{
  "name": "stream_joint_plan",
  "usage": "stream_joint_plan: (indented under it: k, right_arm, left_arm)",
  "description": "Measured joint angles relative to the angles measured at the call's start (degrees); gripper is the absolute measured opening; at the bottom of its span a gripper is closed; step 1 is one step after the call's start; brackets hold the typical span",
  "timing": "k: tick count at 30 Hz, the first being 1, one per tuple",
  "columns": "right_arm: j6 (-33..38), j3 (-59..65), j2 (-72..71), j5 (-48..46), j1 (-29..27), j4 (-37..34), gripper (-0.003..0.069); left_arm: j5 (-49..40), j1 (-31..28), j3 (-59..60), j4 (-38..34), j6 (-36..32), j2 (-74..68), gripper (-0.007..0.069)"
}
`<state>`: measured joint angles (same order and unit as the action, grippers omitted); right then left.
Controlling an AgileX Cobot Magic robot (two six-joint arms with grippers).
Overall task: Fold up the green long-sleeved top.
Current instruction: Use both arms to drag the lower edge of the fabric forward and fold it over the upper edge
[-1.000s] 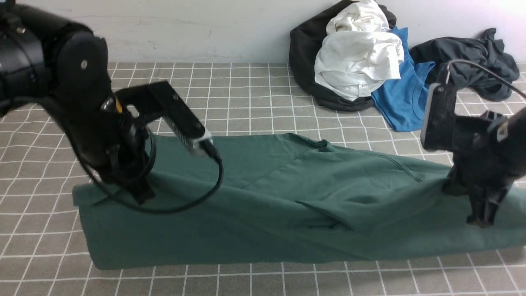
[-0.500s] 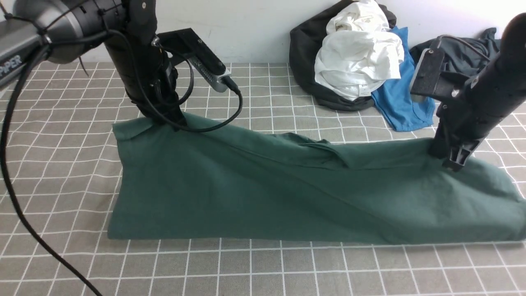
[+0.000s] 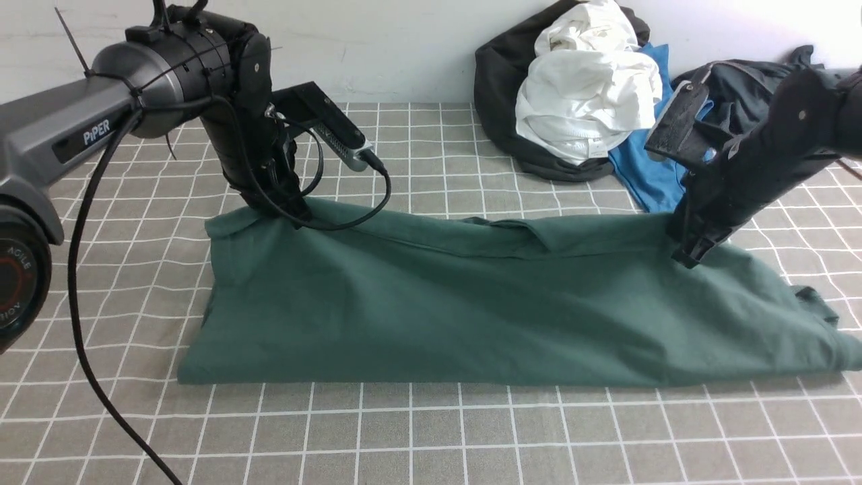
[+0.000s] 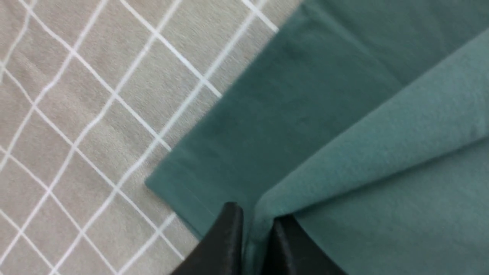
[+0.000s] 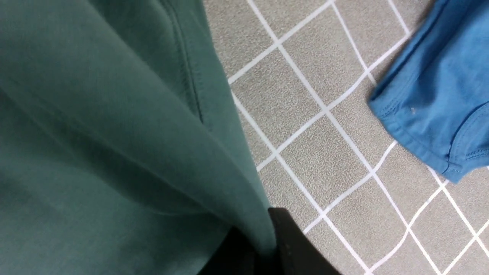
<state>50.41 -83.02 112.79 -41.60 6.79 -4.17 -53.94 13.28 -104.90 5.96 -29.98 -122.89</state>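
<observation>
One green top (image 3: 431,310) lies across the one table (image 3: 431,438), drawn out wide from the left side nearly to the right edge of the front view, its near edge a single long, fairly straight line. Two grippers are on it, one for each arm. The left gripper (image 3: 300,219) has a fold of the green cloth between its two fingers (image 4: 225,229), pinching it near the top's left end. The right gripper (image 3: 683,252) also has a fold of the same top between its two fingers (image 5: 286,236), toward the right end, with some cloth spreading out beyond it to the right. Between these two holds runs one long folded upper edge, with a small crease near its middle. One seam shows on the green cloth in the right wrist view. Beyond the top, toward the one white wall (image 3: 377,54), are four other cloth things: one black cloth (image 3: 498,94), one white cloth (image 3: 589,101) lying on the black one, one blue garment (image 3: 650,168) beside them, and one dark grey garment (image 3: 741,94) to the right. The right arm partly hides the blue and the grey. One black cable (image 3: 77,296) hangs in a curve from the left arm. White lines cross the grey tabletop in a grid.
</observation>
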Motion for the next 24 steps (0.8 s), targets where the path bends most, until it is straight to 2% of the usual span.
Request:
stream_joint_plan:
  k: [5, 7, 10, 13, 17, 22, 24]
  right_arm:
    - [-3.8, -0.1, 1.7, 1.8, -0.7, 1.4, 0.0075]
    - [-7.4, -0.1, 2.2, 3.7, -1.2, 2.5, 0.0118]
    - [-13.7, -0.1, 2.2, 6.1, -1.4, 3.8, 0.0197]
    - [-21.2, -1.2, 1.8, 6.3, -1.4, 4.2, 0.0316]
    - [-26.8, -4.5, 0.1, 1.3, -1.1, 3.5, 0.0402]
    - [-26.7, -6.4, -1.0, -7.1, 1.0, -0.9, 0.0416]
    - [-23.7, -6.5, -0.1, -12.1, 3.8, -5.8, 0.0400]
  left_arm:
    - [3.1, 0.0, -0.1, 0.1, 0.7, -0.8, 0.0141]
    - [5.1, -0.4, -0.1, 0.1, 3.0, -1.2, 0.0184]
    - [6.2, -1.2, -0.1, 0.4, 9.1, -1.4, 0.0237]
    - [5.5, -1.9, -0.7, 2.7, 14.2, -1.5, 0.0282]
    - [1.0, -2.0, -3.4, 4.8, 17.8, -1.6, 0.0298]
    - [-3.8, -2.0, -6.4, 3.7, 19.0, -1.6, 0.0296]
    - [-6.1, -1.9, -7.0, 1.1, 19.1, -1.6, 0.0283]
